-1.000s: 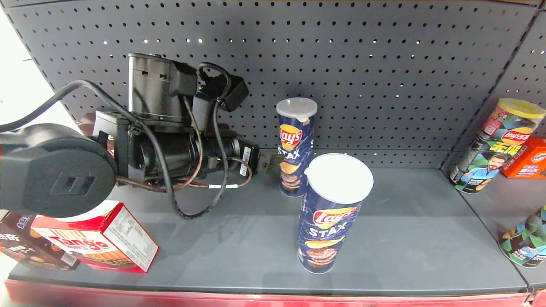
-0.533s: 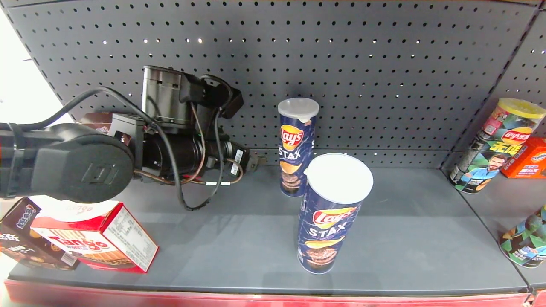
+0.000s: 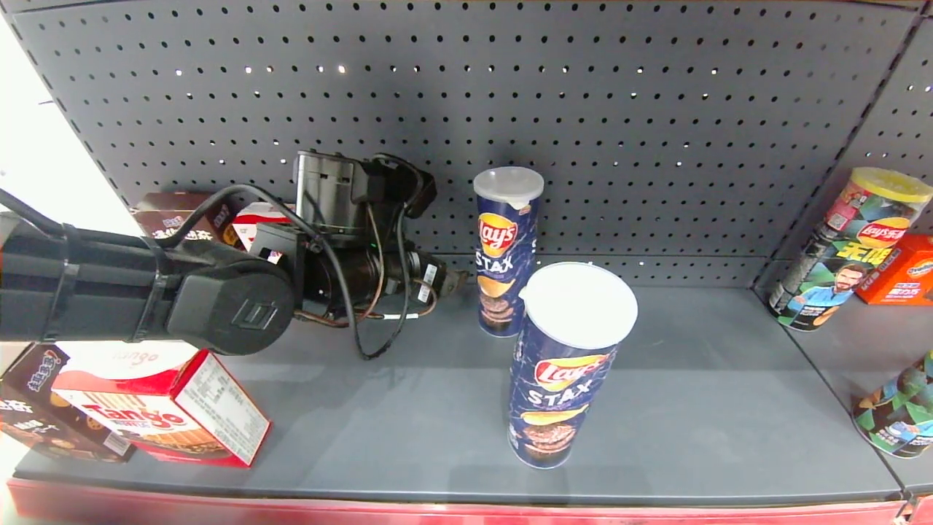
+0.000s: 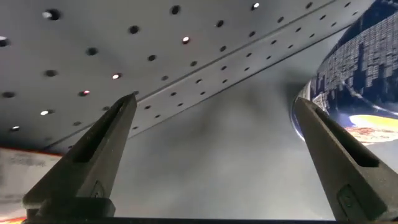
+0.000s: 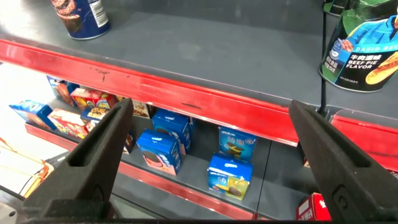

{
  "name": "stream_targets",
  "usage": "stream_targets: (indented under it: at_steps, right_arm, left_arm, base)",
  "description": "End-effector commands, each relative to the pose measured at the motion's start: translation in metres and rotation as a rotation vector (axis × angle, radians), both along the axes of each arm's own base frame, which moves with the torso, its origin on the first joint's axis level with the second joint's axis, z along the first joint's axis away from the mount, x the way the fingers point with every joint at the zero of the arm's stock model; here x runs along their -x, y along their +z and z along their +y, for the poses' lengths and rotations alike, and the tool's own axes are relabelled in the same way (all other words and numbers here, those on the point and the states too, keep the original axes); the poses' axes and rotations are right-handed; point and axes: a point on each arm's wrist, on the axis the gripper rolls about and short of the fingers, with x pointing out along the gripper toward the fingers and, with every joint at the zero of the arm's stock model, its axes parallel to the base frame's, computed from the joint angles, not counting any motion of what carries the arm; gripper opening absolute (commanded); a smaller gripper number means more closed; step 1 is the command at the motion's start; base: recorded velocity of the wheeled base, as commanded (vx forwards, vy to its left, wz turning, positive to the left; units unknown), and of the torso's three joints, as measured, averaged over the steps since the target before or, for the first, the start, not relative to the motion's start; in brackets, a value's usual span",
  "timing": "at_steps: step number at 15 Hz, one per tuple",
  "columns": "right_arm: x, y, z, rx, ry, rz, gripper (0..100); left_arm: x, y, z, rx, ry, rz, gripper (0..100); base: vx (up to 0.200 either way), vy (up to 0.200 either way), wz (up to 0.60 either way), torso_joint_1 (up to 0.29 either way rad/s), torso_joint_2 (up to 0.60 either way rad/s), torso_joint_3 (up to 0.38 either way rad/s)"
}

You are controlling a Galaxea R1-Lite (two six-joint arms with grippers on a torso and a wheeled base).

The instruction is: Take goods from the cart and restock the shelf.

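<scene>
At the far left, a brown box [image 3: 40,415] is cut off by the frame, and a red-and-white box [image 3: 171,415] lies against it at the front of the shelf [image 3: 714,394]. Farther back, two more boxes [image 3: 191,217] sit at the pegboard [image 3: 583,109], largely hidden behind the left arm. Their printing is too covered to make out.

The left gripper [image 3: 458,279] reaches low across the shelf, just beside the foot of the rear can [image 3: 504,251]. I cannot tell whether they touch. In the left wrist view the left gripper [image 4: 214,102] has its jaws spread wide with nothing between them, and the rear can [image 4: 364,93] curves in past one finger. That can stands upright close to the pegboard. The front can [image 3: 565,364] stands upright just ahead of it, and its white lid overlaps the rear can's base. Both are dark blue with a round logo and pictured crisps.

Bare shelf runs from the cans towards a yellow-lidded can [image 3: 849,251], an orange box [image 3: 900,273] and a patterned can [image 3: 900,412]. The orange box and patterned can are both clipped by the frame.

The right gripper [image 5: 211,109] hangs before the red shelf rail [image 5: 205,99], spread wide and holding nothing. Blue boxes [image 5: 163,149] sit on the lower level.
</scene>
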Motion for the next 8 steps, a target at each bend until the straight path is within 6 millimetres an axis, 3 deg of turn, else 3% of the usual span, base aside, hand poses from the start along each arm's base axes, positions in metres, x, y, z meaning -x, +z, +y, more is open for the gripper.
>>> stream_targets:
  at_steps: [1,8]
  right_arm:
    - [-0.0001,0.0001,0.0000,0.001,0.000,0.001,100]
    - [-0.0001,0.0001,0.0000,0.001,0.000,0.001,100]
  left_arm:
    - [-0.0014,-0.0036,-0.0016,-0.003,-0.001,0.009,100]
    - [0.0024,-0.0060,-0.0044,0.039,-0.030,0.035,100]
  base:
    - [0.000,0.000,0.00,0.000,0.00,0.000]
    - [0.000,0.000,0.00,0.000,0.00,0.000]
